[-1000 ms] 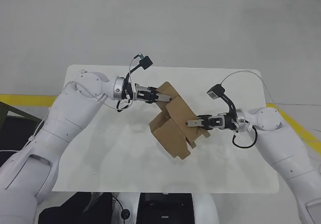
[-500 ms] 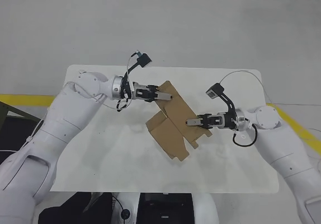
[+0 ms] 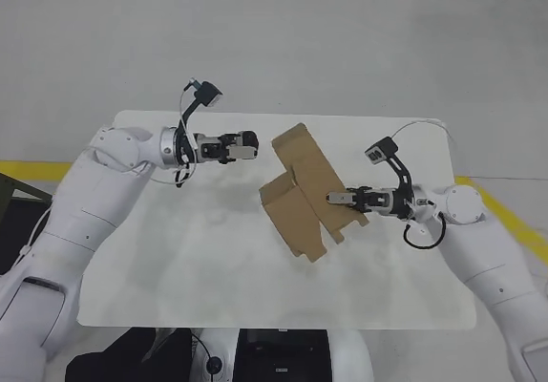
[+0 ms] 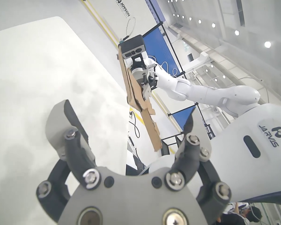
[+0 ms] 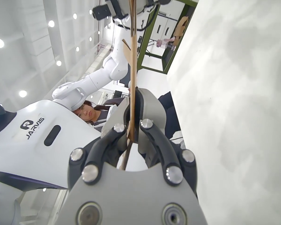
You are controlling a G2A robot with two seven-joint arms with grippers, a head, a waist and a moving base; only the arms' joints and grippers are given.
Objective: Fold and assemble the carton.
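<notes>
Because only my right pincer (image 3: 336, 199) pinched a thin edge of the flattened carton (image 3: 301, 201), held over the middle of the surface (image 3: 159, 277) nearer its far edge, it could have sagged, twisted or slipped free. My left pincer (image 3: 253, 145) hung wide open, well apart from it.

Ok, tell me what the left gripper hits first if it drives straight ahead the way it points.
Probably the carton: the open left gripper points at its near flap, which is held by the right gripper. Whether the heights match is unclear.
</notes>
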